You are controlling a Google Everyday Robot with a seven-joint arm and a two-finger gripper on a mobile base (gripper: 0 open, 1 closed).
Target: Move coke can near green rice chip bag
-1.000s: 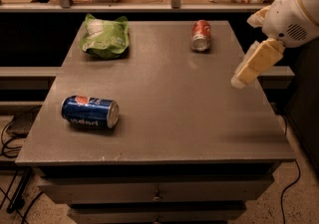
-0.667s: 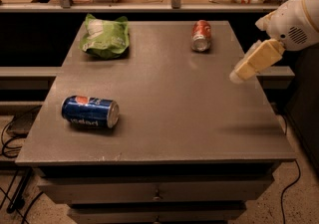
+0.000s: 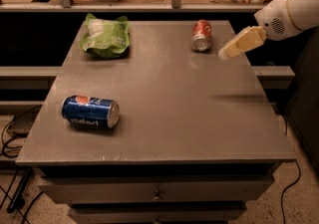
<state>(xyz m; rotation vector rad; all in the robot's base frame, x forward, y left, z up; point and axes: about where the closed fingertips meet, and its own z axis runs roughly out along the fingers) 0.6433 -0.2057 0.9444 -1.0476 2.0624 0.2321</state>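
Hovering just right of the coke can (image 3: 202, 35), the gripper (image 3: 242, 43) may be clenched or released, I cannot tell, while the green rice chip bag (image 3: 105, 35) lies well left of that toppled can.

Rice chip bag (image 3: 104, 35) back left on table (image 3: 174, 113), coke can (image 3: 202, 35) back right, end effector (image 3: 230, 52) right of it

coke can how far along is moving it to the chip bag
Done: nothing; the coke can lies on its side far right on the table, apart from the green rice chip bag far left. In hand: the gripper hovers right of the can, not touching. Left: grasp, carry, set down by the bag.
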